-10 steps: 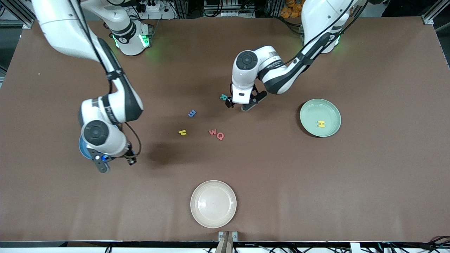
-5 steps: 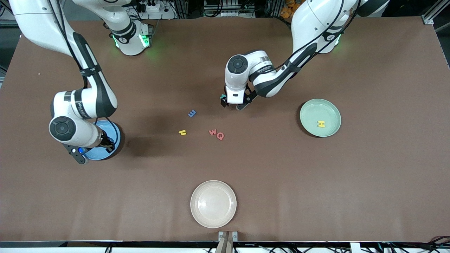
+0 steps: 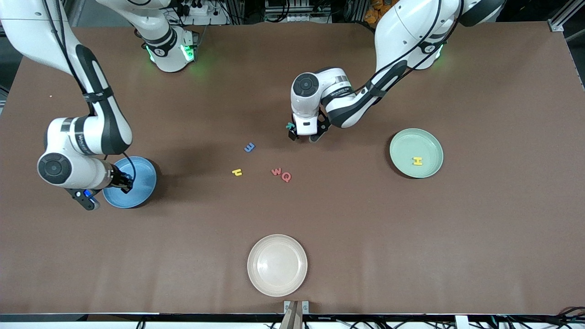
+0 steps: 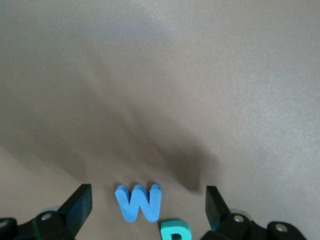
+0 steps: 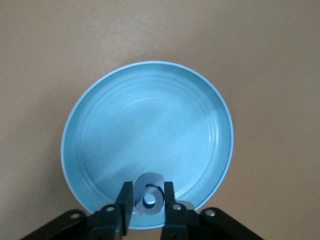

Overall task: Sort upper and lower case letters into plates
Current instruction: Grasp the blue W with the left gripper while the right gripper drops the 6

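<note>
A: Right gripper [image 5: 146,207]?
B: Over the blue plate [image 3: 139,185] at the right arm's end of the desk [image 3: 411,256], fingers [image 5: 126,200] clamped on a grey-blue letter [image 5: 149,194], maybe a "6" or "b", hard to read.
A: Left gripper [image 4: 147,212]?
B: Low over a teal letter [image 4: 176,231] mid-desk, fingers [image 4: 80,205] spread wide; a blue W [image 4: 139,201] lies just beside the teal one.
A: Green plate [image 3: 427,139]?
B: Left arm's end, yellow H [image 3: 417,161] in it.
</note>
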### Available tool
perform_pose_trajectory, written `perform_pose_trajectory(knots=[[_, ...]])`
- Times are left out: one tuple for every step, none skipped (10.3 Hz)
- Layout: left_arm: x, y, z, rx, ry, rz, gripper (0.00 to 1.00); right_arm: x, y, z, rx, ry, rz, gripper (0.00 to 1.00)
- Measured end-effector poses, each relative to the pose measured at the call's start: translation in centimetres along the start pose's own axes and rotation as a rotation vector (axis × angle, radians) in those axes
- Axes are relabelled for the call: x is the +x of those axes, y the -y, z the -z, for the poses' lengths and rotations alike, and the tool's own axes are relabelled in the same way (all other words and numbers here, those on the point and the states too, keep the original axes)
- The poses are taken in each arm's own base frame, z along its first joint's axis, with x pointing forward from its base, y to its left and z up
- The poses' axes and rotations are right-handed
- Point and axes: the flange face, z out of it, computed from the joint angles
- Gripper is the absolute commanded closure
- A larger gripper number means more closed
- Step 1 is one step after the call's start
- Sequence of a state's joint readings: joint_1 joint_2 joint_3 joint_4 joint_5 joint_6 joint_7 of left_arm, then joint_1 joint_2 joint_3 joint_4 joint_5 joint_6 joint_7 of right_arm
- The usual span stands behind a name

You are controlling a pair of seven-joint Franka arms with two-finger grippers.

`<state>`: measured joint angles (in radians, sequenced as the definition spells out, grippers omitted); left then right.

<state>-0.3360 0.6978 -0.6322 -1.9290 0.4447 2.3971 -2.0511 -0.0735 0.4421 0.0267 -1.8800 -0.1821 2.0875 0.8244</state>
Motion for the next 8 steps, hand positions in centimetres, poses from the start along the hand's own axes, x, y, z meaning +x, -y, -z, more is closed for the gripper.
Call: perform_pose_trajectory(knots=[[-0.1, 0.0, -0.3, 0.002, -0.003, -0.003, 0.00, -0.1, 0.1, 0.0, -0.002, 0.002, 0.005, 0.00], [-0.4, 0.2, -0.8, 0.001, -0.017, -0.012, 0.00, -0.3, 0.2, 0.0, -0.003, 0.004, 0.010, 0.00], [-0.8, 0.4, -1.4, 0.000, -0.033, -0.005, 0.00, -0.4, 0.3, 0.0, -0.003, 0.004, 0.011, 0.00], [-1.0, 0.4, -1.7, -0.005, -0.042, 0.010, 0.04, -0.4, 0.3, 0.0, -0.004, 0.004, 0.011, 0.00], [-1.1, 0.3, -1.7, -0.008, -0.044, 0.018, 0.22, -0.4, 0.3, 0.0, -0.003, 0.004, 0.012, 0.00], [-1.0, 0.2, -1.6, -0.011, -0.043, 0.020, 0.36, -0.4, 0.3, 0.0, -0.003, 0.004, 0.012, 0.00], [-1.0, 0.2, -1.6, -0.012, -0.043, 0.021, 0.45, -0.4, 0.3, 0.0, -0.003, 0.004, 0.012, 0.00], [-1.0, -0.1, -1.4, -0.018, -0.042, 0.023, 0.51, -0.4, 0.3, 0.0, -0.003, 0.004, 0.012, 0.00]])
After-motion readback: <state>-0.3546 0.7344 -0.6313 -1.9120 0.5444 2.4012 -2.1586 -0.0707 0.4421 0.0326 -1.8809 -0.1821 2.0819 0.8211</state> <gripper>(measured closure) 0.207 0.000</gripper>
